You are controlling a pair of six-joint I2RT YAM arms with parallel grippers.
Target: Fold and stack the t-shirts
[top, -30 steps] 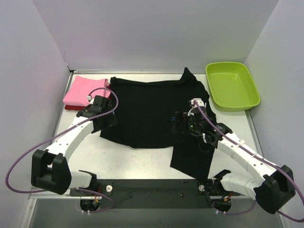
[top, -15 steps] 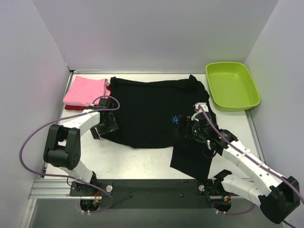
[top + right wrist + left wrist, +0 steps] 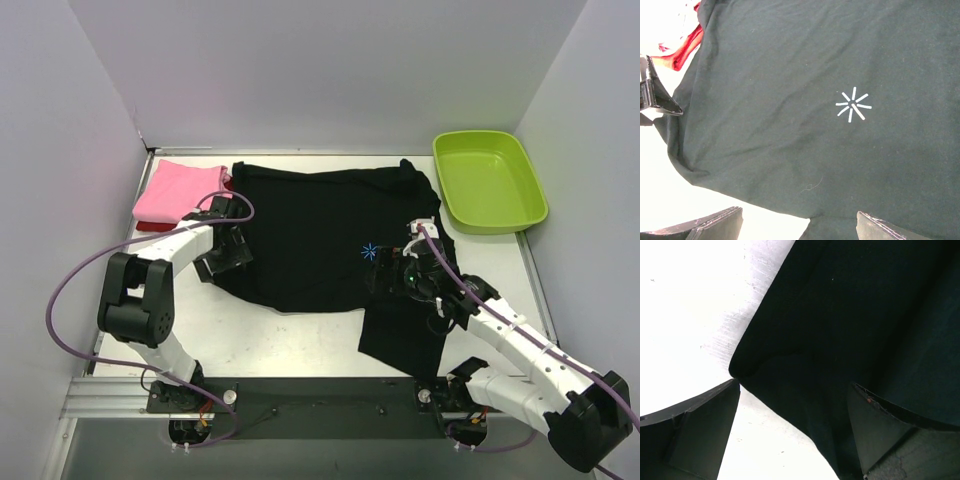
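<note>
The large black t-shirt (image 3: 310, 230) lies spread flat mid-table, its blue starburst mark (image 3: 369, 252) facing up. One part of it hangs toward the near edge (image 3: 400, 335). The pink shirt (image 3: 180, 190) lies folded at the far left on the dark red shirt (image 3: 150, 227). My left gripper (image 3: 228, 258) is open, low over the black shirt's left edge (image 3: 790, 340), with cloth between its fingers (image 3: 700, 425). My right gripper (image 3: 384, 276) is open just near of the starburst (image 3: 853, 105), above the shirt's lower edge (image 3: 790, 212). The red shirt (image 3: 687, 45) shows in the right wrist view.
A lime-green plastic tub (image 3: 490, 180) stands at the far right, beside the black shirt's right sleeve. White walls close in the table on the left, back and right. Bare table (image 3: 280, 340) shows near the black shirt's lower edge.
My right gripper has drawn back toward the near edge, uncovering the starburst. The raised collar bump has settled flat. My left arm folded in, its gripper staying at the shirt's left edge.
</note>
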